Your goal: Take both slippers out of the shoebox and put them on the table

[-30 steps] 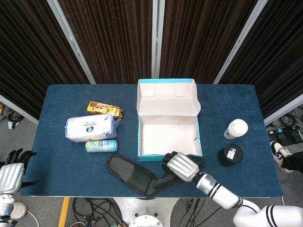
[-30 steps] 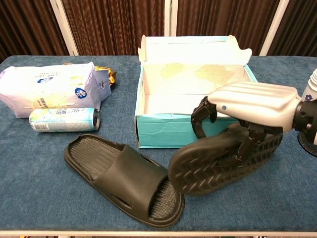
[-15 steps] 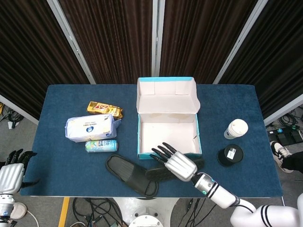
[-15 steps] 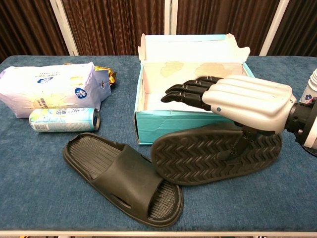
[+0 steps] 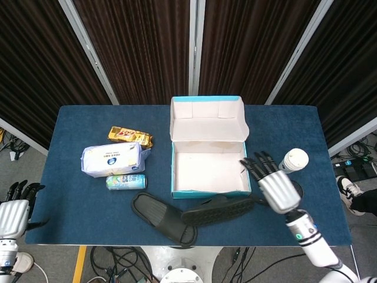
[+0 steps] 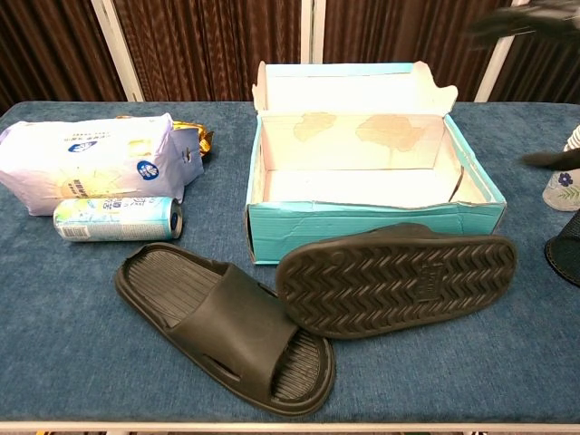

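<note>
Blue cloth covers the tabletop (image 5: 76, 200), and on it we see the open teal cardboard shoebox (image 5: 210, 190) with a white, bare inside. Both black rubber slippers are out of the box and lie just in front of it: one slipper (image 6: 227, 326) sits sole down to the left, and the second slipper (image 6: 399, 279) lies sole up, its toe end resting over the first one. Our right hand (image 5: 275, 186) hovers right of the box with fingers spread, holding nothing. Our left hand (image 5: 13, 211) waits off the tabletop's left edge, fingers apart and holding nothing too.
</note>
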Controlling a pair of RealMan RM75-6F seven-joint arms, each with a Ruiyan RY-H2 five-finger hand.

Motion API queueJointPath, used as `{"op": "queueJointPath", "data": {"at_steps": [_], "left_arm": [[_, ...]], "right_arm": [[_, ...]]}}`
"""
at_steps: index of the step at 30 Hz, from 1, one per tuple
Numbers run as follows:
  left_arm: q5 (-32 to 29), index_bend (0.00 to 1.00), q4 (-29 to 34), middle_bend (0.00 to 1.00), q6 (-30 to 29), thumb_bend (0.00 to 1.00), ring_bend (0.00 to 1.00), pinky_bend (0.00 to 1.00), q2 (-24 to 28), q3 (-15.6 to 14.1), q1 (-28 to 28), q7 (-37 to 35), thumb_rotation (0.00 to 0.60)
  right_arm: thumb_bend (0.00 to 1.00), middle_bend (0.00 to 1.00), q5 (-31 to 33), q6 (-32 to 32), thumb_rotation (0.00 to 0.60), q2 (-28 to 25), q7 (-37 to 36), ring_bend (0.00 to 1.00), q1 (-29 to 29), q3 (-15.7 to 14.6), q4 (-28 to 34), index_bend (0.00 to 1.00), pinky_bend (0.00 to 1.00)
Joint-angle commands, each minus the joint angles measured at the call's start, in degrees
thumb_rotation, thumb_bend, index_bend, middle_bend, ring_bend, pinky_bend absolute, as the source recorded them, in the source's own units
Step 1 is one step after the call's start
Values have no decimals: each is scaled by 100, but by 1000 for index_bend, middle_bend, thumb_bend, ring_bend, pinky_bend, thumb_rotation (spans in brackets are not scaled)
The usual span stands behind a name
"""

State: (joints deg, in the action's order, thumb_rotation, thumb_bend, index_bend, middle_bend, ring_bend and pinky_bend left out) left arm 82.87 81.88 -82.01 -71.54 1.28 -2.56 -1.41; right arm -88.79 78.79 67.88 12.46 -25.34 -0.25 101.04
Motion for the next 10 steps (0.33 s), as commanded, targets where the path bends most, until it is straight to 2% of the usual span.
{"op": "queueJointPath", "data": {"at_steps": [1, 6, 10], "left_arm": [[57, 223, -50, 155, -105, 0, 51, 42, -64, 39, -12, 66, 600], [197, 223, -73, 156, -395, 0, 51, 42, -169, 95, 2, 319, 600], [203, 223, -46, 156, -524, 0, 51, 42, -219, 139, 11, 694, 600]], "right_arm": [[101, 103, 341, 521, 600, -446, -579, 23, 678, -151, -209, 95, 12], [108, 55, 340, 1125, 600, -574, -1219, 0, 1425, -414, -407, 47, 8], [117, 33, 307, 1285, 600, -604, -1579, 0, 1723, -483, -517, 24, 0]]}}
